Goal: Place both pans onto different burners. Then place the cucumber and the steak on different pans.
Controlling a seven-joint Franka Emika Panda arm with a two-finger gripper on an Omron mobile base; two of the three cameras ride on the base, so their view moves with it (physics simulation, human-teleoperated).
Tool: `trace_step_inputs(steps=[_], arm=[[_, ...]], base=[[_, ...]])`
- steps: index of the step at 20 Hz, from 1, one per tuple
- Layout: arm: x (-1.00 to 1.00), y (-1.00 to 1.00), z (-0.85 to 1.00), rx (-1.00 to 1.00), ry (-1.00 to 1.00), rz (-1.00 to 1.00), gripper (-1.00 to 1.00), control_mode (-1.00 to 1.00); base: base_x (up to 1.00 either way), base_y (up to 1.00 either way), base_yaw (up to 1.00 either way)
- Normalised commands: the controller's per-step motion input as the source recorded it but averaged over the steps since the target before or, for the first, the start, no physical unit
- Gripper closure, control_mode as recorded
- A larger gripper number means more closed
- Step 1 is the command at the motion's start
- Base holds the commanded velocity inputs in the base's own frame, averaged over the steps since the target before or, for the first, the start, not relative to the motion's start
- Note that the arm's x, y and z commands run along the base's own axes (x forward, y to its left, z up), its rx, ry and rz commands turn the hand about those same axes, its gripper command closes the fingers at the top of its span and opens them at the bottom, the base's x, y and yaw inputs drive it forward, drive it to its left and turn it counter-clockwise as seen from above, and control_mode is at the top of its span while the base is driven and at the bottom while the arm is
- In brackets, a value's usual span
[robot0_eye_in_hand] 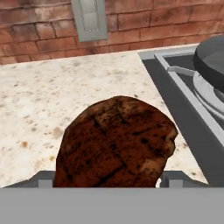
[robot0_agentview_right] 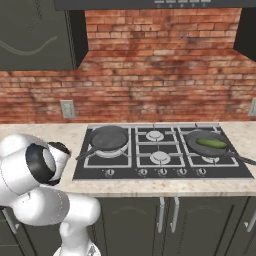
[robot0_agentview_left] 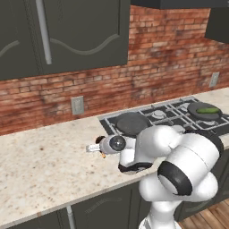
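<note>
We see the steak (robot0_eye_in_hand: 116, 142) close before the hand camera, between the two fingertips (robot0_eye_in_hand: 175, 178) of the pincer (robot0_agentview_left: 95, 149), which sit against its sides, so the pincer pinches the steak. It sits above the speckled counter (robot0_agentview_left: 40, 161), just left of the cooktop (robot0_agentview_right: 162, 152). One pan (robot0_agentview_right: 108, 137) rests on the left burner, bare. The other pan (robot0_agentview_right: 207, 142) sits on the right burner with the cucumber (robot0_agentview_right: 212, 143) inside. A wall outlet (robot0_eye_in_hand: 89, 18) sits on the brick wall (robot0_agentview_right: 160, 75) behind. Dark cabinets (robot0_agentview_left: 67, 33) hang above. No writing is legible.
</note>
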Motion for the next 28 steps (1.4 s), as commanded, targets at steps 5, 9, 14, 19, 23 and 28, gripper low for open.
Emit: trace_step_inputs(steps=[5,9,14,19,23,28], arm=[[-0.01,0.02,1.0,0.14,0.01,0.0,1.0,-1.0],[0.06,0.07,1.0,0.09,0.01,0.01,1.0,-1.0],[0.05,0.29,1.0,0.14,0.04,0.04,1.0,-1.0],[0.01,0.36,1.0,0.13,0.12,0.07,1.0,-1.0],[0.0,0.27,1.0,0.01,0.15,0.05,1.0,-1.0],[-0.03,-0.07,0.92,-0.1,0.03,-0.01,1.0,-1.0]], base=[[0.0,0.0,0.0],[0.0,0.0,0.0],[0.0,0.0,0.0],[0.0,0.0,0.0],[0.0,0.0,0.0],[0.0,0.0,0.0]])
